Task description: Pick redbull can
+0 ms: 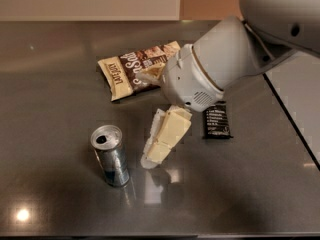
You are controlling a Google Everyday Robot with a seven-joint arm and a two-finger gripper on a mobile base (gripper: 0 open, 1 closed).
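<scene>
The claw (146, 119) of the robot hangs over the middle of the dark grey glossy desk (55, 114), spread wide. One cream-coloured finger (167, 134) slants down toward the desk and the other (149, 76) juts out higher up, its tip over the edge of the snack bag. Nothing sits between them. The lower fingertip is clear of the desk, though its pale reflection shows on the surface just under it. Behind the claw, up and to the picture's right, is the rounded pale grey wrist housing (200, 76) it is mounted on. The slim silver-and-blue redbull can (111, 156) stands upright on the desk to the picture's left of the lower finger. It is near the finger but clearly apart from it, outside the spread of the claw, with its shiny top and tab opening facing up. On the other side of the lower finger, to the picture's right, a small black bar wrapper (216, 120) lies flat. Beyond the claw, by the upper finger, a brown-and-cream snack bag (125, 71) lies flat and slanted, partly hidden by the wrist housing.
</scene>
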